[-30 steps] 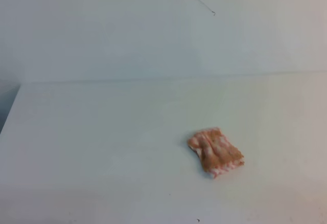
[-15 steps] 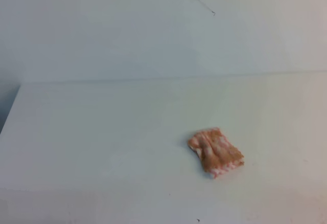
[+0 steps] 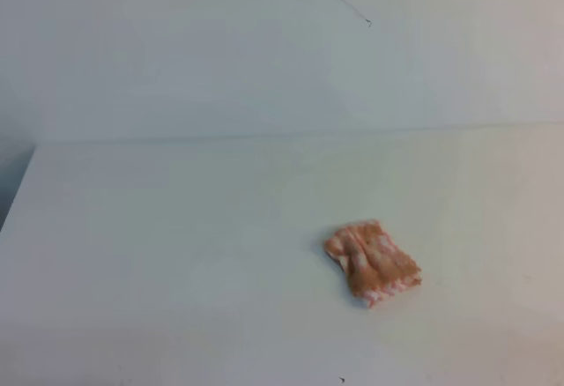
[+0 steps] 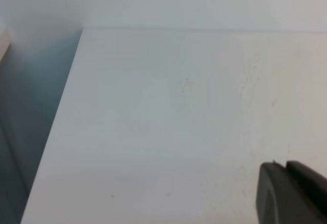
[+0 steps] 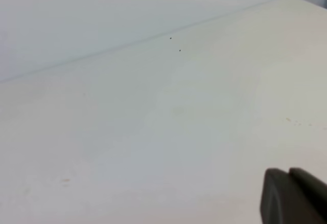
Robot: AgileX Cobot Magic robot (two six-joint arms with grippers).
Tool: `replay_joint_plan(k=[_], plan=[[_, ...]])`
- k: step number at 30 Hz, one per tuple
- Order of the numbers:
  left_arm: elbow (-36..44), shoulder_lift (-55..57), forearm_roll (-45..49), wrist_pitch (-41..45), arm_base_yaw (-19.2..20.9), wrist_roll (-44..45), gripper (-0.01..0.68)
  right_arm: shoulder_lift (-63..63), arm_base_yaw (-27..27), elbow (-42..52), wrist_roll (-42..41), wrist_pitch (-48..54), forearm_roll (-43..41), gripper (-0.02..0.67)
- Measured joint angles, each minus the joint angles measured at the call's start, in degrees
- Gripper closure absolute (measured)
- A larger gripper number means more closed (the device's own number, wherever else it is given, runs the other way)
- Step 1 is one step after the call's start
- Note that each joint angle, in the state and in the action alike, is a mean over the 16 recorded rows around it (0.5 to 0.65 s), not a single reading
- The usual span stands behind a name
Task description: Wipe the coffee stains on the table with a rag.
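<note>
The orange-pink rag (image 3: 372, 262) with pale mottling lies crumpled on the white table (image 3: 176, 245), right of centre and toward the front. No coffee puddle shows in any view. Neither gripper appears in the exterior high view. In the left wrist view only a black finger (image 4: 291, 193) shows at the bottom right above bare table (image 4: 179, 121). In the right wrist view only a black finger (image 5: 292, 197) shows at the bottom right above bare table (image 5: 153, 132). Neither wrist view shows whether the jaws are open or shut. Nothing is held that I can see.
A pale wall (image 3: 264, 51) rises behind the table's far edge. The table's left edge (image 4: 56, 127) drops off to a darker gap. A few tiny dark specks (image 5: 175, 44) dot the tabletop.
</note>
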Motion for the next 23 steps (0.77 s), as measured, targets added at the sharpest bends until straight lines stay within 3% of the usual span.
replay_joint_plan(k=[23], plan=[[0.0,0.0,0.0,0.0,0.0,0.0,0.674,0.1,0.0,0.0,-0.7,-1.6,1.3,0.651]])
